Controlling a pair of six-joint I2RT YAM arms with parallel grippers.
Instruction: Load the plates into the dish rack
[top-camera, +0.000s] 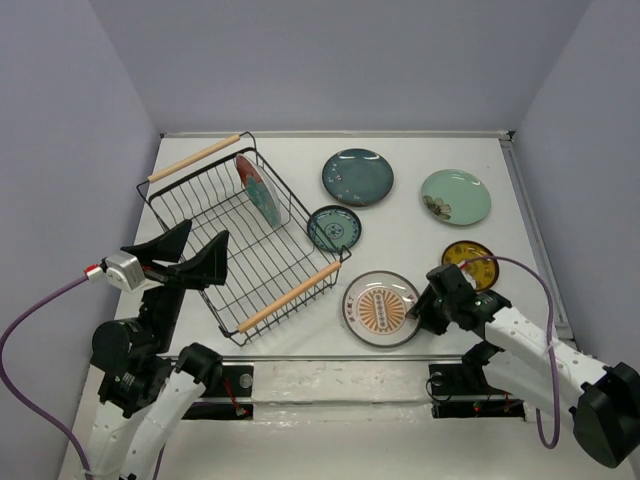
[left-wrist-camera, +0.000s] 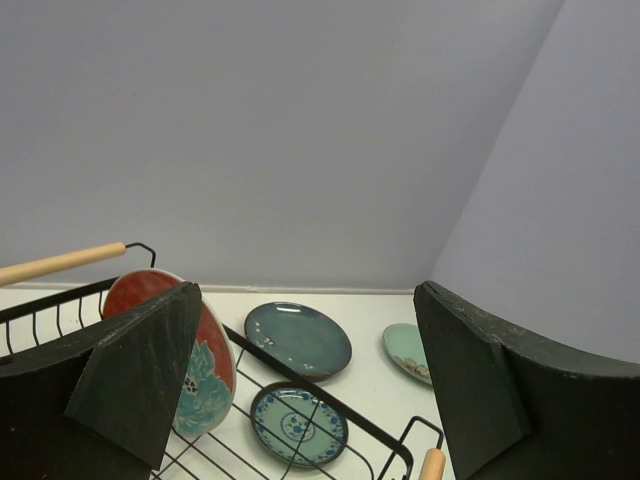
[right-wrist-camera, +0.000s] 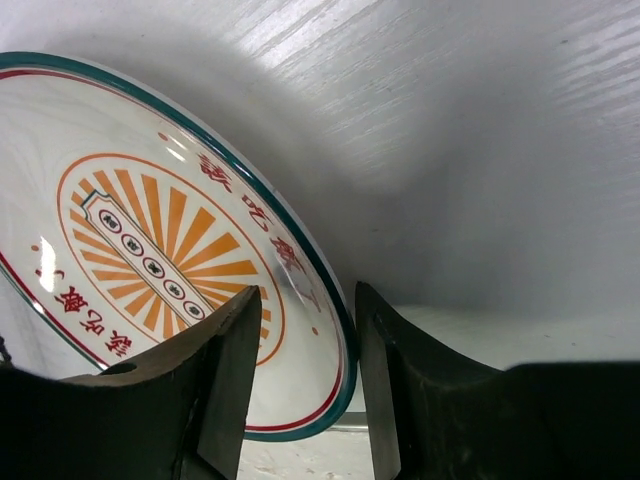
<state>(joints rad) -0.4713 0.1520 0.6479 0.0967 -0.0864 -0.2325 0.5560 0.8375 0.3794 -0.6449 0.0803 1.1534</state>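
The black wire dish rack (top-camera: 290, 297) stands at the left, and the red plate with a teal flower (top-camera: 262, 190) stands upright in its far end. My left gripper (top-camera: 190, 255) hovers open and empty over the rack's near left corner. The cream-orange plate (top-camera: 382, 308) lies near the front edge. My right gripper (top-camera: 418, 310) is closing on its right rim, one finger on the plate's face (right-wrist-camera: 150, 240) and one outside the rim. The dark teal plate (top-camera: 357, 177), pale mint plate (top-camera: 455, 196), small patterned teal plate (top-camera: 334, 228) and small yellow plate (top-camera: 468, 262) lie flat on the table.
The left wrist view looks over the rack's rim (left-wrist-camera: 300, 385) at the red plate (left-wrist-camera: 218, 375), dark teal plate (left-wrist-camera: 298, 338), patterned plate (left-wrist-camera: 298, 425) and mint plate (left-wrist-camera: 405, 350). The right arm's cable crosses the yellow plate. Walls enclose the table on three sides.
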